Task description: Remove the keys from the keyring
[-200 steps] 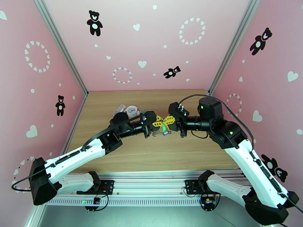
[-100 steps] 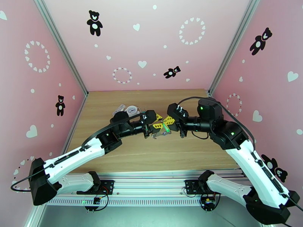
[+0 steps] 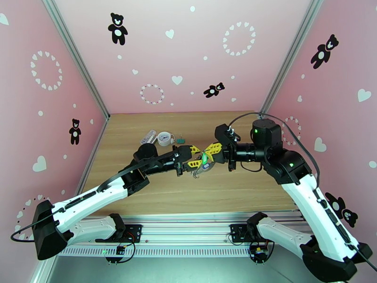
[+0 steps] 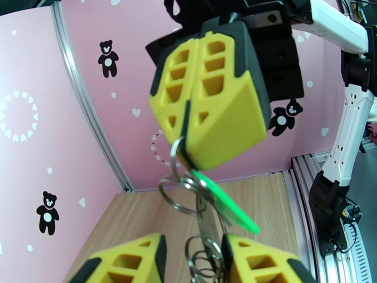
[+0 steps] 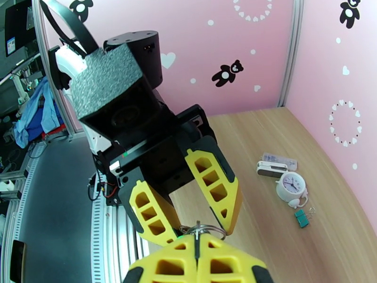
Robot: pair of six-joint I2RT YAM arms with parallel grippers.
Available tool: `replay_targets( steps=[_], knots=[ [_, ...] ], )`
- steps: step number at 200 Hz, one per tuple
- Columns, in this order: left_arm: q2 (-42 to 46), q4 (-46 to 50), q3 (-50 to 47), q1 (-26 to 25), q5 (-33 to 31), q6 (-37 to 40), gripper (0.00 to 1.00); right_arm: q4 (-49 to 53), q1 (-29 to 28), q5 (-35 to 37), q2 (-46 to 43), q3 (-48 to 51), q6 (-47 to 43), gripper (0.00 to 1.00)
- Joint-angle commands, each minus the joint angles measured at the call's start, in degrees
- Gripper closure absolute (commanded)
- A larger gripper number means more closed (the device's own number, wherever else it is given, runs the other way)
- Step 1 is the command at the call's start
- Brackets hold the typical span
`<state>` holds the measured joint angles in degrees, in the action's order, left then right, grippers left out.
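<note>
1. Both arms meet in the air over the middle of the table, fingertips facing each other.
2. The right gripper is closed tight; its two yellow fingers pinch a small metal ring at the top of the keyring.
3. From that pinch the keyring hangs down off the table: linked silvery rings and a thin metal piece.
4. The green key is on those rings, just under the right gripper's tips and angled out to one side.
5. The left gripper is spread wide. The lower rings dangle in the gap between its fingers; I cannot tell whether either finger touches them.
6. Further back on the table, well away from the grippers, a round white clock stands with a teal binder clip just beside it and a small pale case on its other side.
</note>
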<state>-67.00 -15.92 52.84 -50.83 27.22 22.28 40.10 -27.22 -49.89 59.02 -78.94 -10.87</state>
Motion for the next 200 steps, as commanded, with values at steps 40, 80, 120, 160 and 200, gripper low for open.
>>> replay_targets(
  steps=[40,80,120,160,200],
  knots=[
    [-0.22,-6.43,-0.02,-0.41,1.40,1.29,0.63,-2.70,0.64,-3.99,0.55,-0.88,1.82,1.00],
    [-1.44,-7.12,0.47,-0.67,0.57,1.53,0.69,-4.15,0.74,-4.17,0.05,0.16,2.73,1.00],
    [-1.90,-7.70,0.13,-0.85,-0.47,1.45,0.76,-4.67,0.76,-3.93,-0.16,0.66,2.96,1.00],
    [-0.72,-11.48,-2.04,-0.85,-1.54,-0.86,0.80,-5.01,0.77,-2.47,-0.52,1.61,2.96,1.00],
    [-0.40,-17.64,-4.09,-0.85,-2.97,-5.63,0.84,-6.77,0.75,-1.83,-1.07,2.83,3.73,1.00]
  ],
)
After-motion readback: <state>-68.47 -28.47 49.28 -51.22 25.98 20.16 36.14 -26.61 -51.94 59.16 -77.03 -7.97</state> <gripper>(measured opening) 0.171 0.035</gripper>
